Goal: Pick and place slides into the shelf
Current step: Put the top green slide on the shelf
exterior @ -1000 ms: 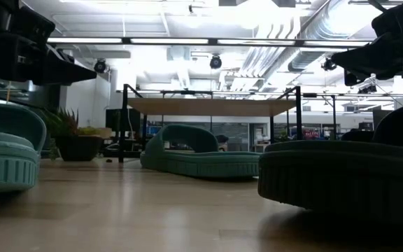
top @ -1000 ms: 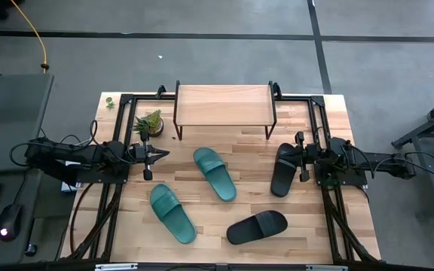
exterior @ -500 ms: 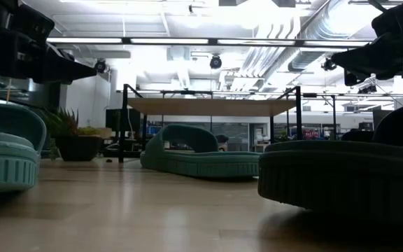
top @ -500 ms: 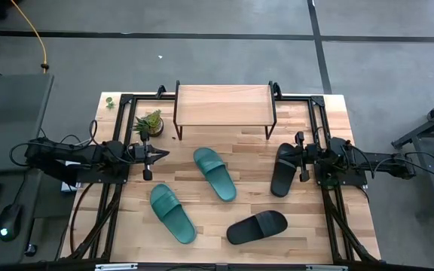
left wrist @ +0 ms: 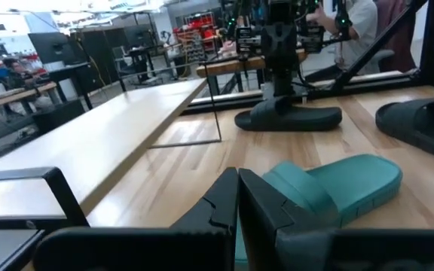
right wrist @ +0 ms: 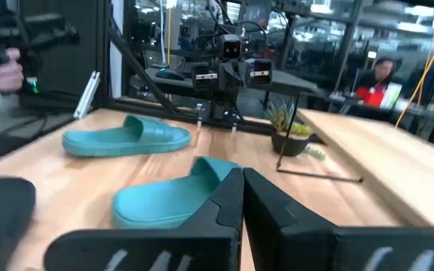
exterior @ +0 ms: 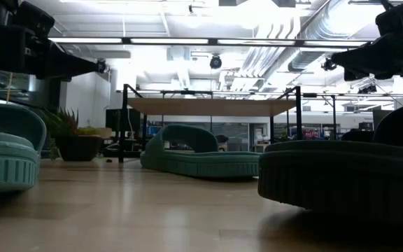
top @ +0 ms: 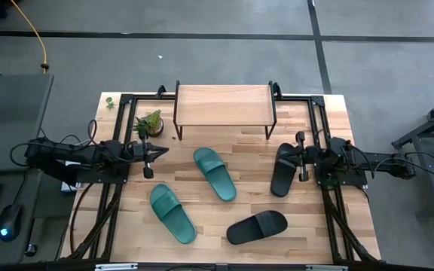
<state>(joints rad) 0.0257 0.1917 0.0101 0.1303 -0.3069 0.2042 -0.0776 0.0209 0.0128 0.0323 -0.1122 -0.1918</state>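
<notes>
Four slides lie flat on their soles on the wooden table. The two teal slides (top: 215,174) (top: 172,214) are in the middle and near left. One black slide (top: 257,226) is near the front. The other black slide (top: 283,169) lies under my right gripper. The shelf (top: 223,105) stands on its black legs at the far edge, with nothing on its plank. My left gripper (top: 163,153) hovers shut left of the middle teal slide (left wrist: 330,188). My right gripper (top: 283,156) hovers shut above the right black slide and points at the teal slides (right wrist: 172,196).
A small potted plant (top: 150,123) stands by the shelf's left leg. Black frame rails (top: 115,196) (top: 330,203) run along both sides of the table. Bare wood lies between the slides and under the shelf. A person shows in the room beyond, in the left wrist view.
My left gripper has risen slightly and stays shut. The slides and the shelf have kept their places.
</notes>
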